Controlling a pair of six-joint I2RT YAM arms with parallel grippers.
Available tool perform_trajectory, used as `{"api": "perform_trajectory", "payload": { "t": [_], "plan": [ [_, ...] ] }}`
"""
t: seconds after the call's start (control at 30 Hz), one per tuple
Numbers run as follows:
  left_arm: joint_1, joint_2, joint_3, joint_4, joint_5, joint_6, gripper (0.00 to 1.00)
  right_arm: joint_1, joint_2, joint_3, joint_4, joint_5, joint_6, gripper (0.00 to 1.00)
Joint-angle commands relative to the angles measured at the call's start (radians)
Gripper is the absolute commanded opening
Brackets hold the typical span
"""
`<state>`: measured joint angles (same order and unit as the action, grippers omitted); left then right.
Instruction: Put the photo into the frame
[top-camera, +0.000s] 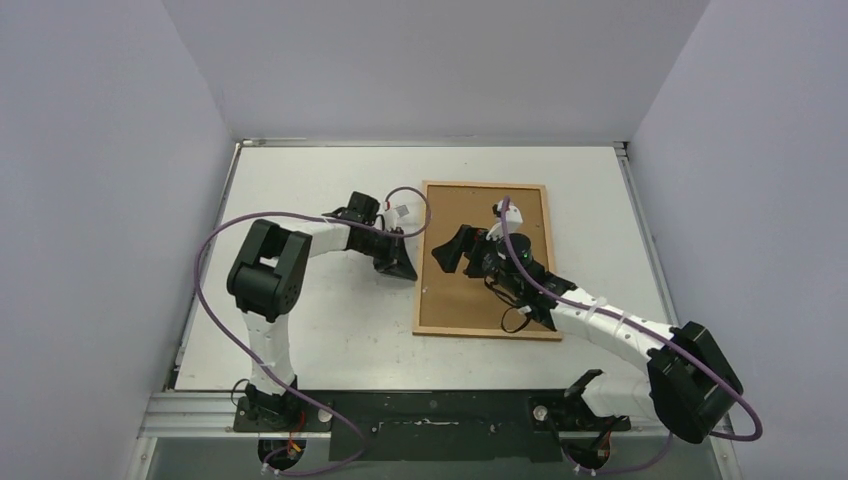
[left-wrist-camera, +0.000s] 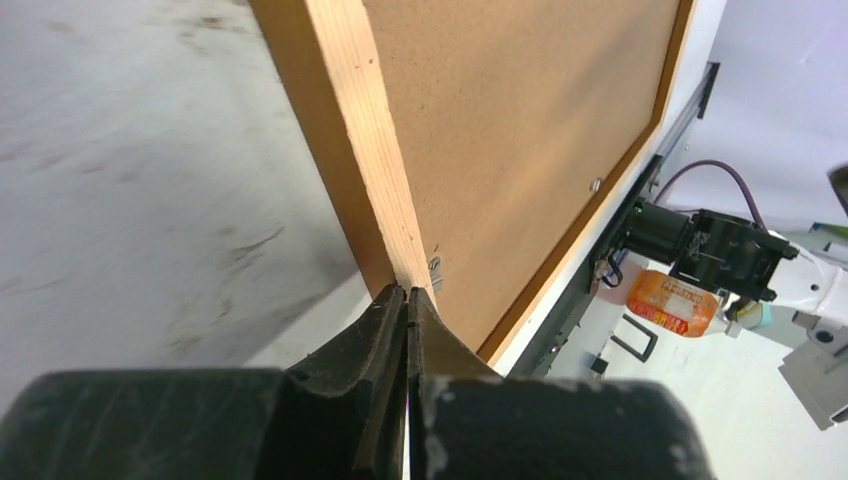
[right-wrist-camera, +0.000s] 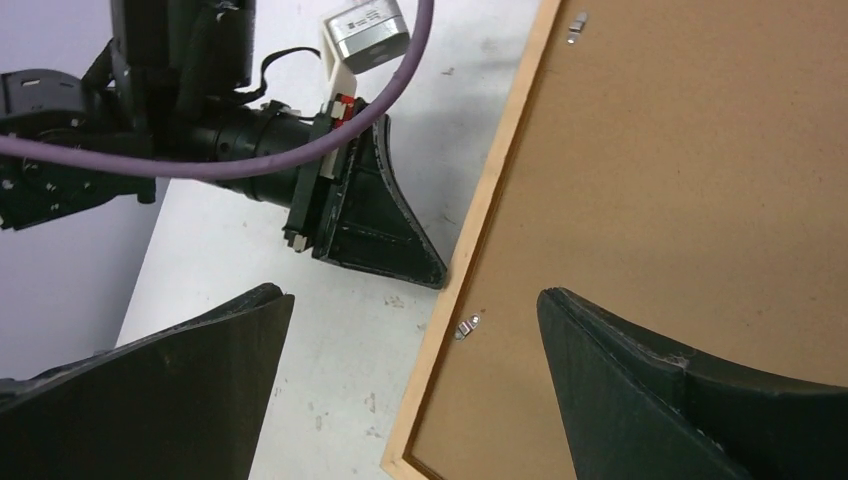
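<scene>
Left hand (left-wrist-camera: 405, 295) together, tip at the frame's (left-wrist-camera: 365, 120) edge, perhaps in contact; right hand (right-wrist-camera: 415, 295) wide apart above.

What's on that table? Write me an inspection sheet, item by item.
Surface: white table, scuffed.
Job's things: frame lies face down, brown backing up, metal tabs along its rim; photo not seen.
Clutter: nothing seen.
Grippers: left gripper shut, tips at the frame's left edge; right gripper open above that edge, holding nothing.
Cables: purple cables loop along both arms.
Surroundings: pale walls on three sides.
</scene>
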<state>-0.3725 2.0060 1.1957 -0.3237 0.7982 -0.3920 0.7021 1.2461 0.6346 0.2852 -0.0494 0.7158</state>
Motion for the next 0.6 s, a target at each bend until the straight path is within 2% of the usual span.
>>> {"api": "perform_trajectory", "payload": {
  "t": [0.0, 0.07, 0.1, 0.2, 0.33, 0.57],
  "plan": [
    [-0.062, -0.002, -0.042, 0.158, 0.065, -0.054, 0.00, -0.057, -0.051, -0.021, -0.092, -0.102, 0.057, 1.00],
    [-0.064, -0.009, -0.024, 0.152, 0.081, -0.043, 0.01, -0.098, -0.030, -0.005, -0.108, -0.106, 0.055, 1.00],
    [-0.052, -0.015, 0.004, 0.114, 0.085, -0.016, 0.06, -0.125, -0.004, 0.016, -0.113, -0.119, 0.052, 1.00],
    [0.034, -0.034, 0.102, -0.019, 0.092, 0.082, 0.36, -0.146, 0.107, 0.115, -0.113, -0.129, 0.013, 1.00],
    [0.213, -0.026, 0.254, -0.179, 0.081, 0.166, 0.57, -0.118, 0.325, 0.306, -0.160, -0.054, -0.076, 0.97],
    [0.439, -0.025, 0.377, -0.297, 0.025, 0.208, 0.59, 0.010, 0.640, 0.651, -0.365, 0.168, -0.240, 0.83]
  ]
}}
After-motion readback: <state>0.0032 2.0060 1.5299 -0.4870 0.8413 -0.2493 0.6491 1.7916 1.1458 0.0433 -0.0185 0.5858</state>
